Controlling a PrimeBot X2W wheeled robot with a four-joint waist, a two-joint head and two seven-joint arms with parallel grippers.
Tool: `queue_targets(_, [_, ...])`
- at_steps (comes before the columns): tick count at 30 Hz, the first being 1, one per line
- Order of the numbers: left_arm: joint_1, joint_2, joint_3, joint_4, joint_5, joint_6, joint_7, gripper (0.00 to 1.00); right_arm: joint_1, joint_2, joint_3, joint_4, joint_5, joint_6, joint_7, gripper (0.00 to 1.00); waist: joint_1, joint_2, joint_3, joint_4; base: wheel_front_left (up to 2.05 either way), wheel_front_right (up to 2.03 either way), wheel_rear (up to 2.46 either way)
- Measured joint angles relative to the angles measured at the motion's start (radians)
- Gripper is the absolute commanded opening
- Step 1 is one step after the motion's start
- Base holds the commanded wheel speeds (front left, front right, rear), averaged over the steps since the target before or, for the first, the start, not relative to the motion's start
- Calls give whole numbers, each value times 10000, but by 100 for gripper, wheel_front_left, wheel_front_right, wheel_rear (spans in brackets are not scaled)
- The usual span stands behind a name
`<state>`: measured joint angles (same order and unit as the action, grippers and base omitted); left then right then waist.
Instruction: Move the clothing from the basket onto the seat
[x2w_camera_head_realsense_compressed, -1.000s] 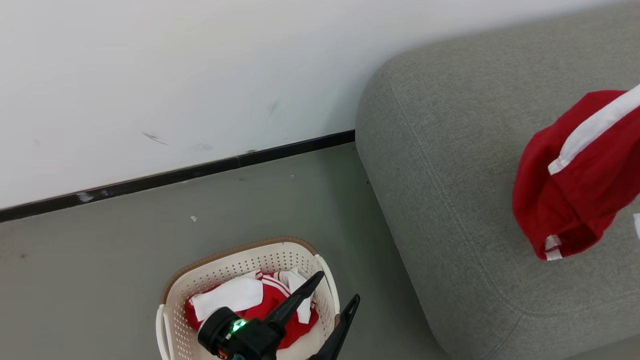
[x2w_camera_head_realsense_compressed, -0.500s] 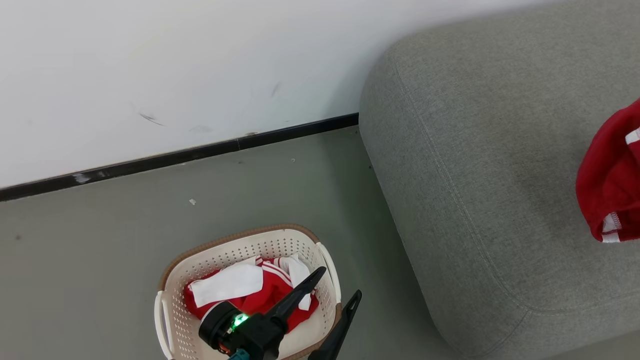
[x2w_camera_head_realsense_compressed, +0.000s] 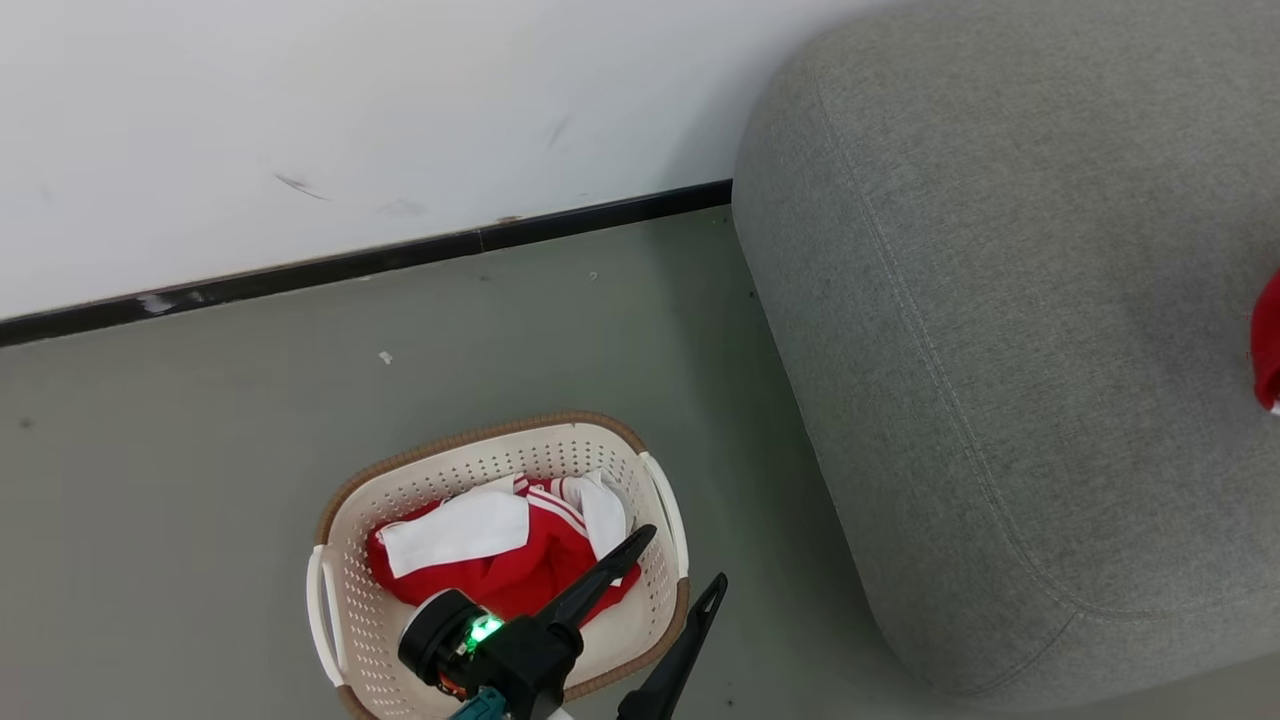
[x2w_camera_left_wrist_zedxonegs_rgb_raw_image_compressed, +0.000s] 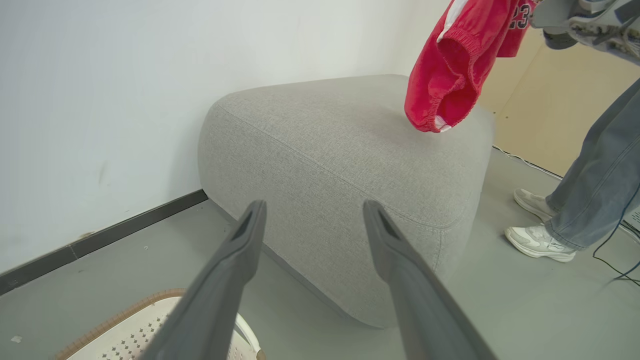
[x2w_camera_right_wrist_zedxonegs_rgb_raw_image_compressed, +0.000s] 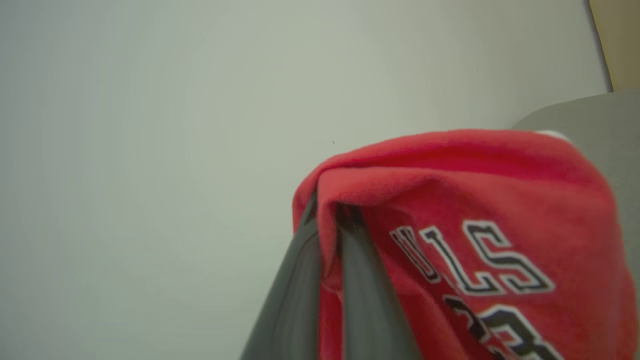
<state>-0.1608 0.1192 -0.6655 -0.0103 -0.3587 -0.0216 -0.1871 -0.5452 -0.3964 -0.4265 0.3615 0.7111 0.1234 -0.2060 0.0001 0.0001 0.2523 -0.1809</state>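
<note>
Now our right claw (x2w_camera_right_wrist_zedxonegs_rgb_raw_image_compressed: 330, 215) pinches a red lettered garment (x2w_camera_right_wrist_zedxonegs_rgb_raw_image_compressed: 475, 225).
We see it hang above the grey sofa (x2w_camera_left_wrist_zedxonegs_rgb_raw_image_compressed: 325, 140) at the upper right of the left wrist view; our left claw (x2w_camera_head_realsense_compressed: 678, 560) stands spread over the basket (x2w_camera_head_realsense_compressed: 470, 470), lower centre, where red-and-white clothing (x2w_camera_head_realsense_compressed: 505, 580) lies.

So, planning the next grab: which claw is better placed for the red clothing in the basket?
Left. The left claw is open, hanging above the basket and the clothing; the right claw is shut on another red garment over the seat.
</note>
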Motion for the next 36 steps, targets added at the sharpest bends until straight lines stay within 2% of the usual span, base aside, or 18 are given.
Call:
queue_targets(21, [-406,128,-36,-314,268,15,290,100,-2649,-1452,-802,1415,548,0,533,0,0,0,1121,212,0,0,0])
queue_targets(29, [-419,201,-25,-420,359,117,456,100,-3410,-1670,-940,1839,807,0,566,0,0,0,1536,276,0,0,0])
queue_targets(36, [-426,263,-17,-585,453,192,600,100,-3476,-1726,-1043,2493,809,0,562,0,0,0,1934,322,0,0,0])
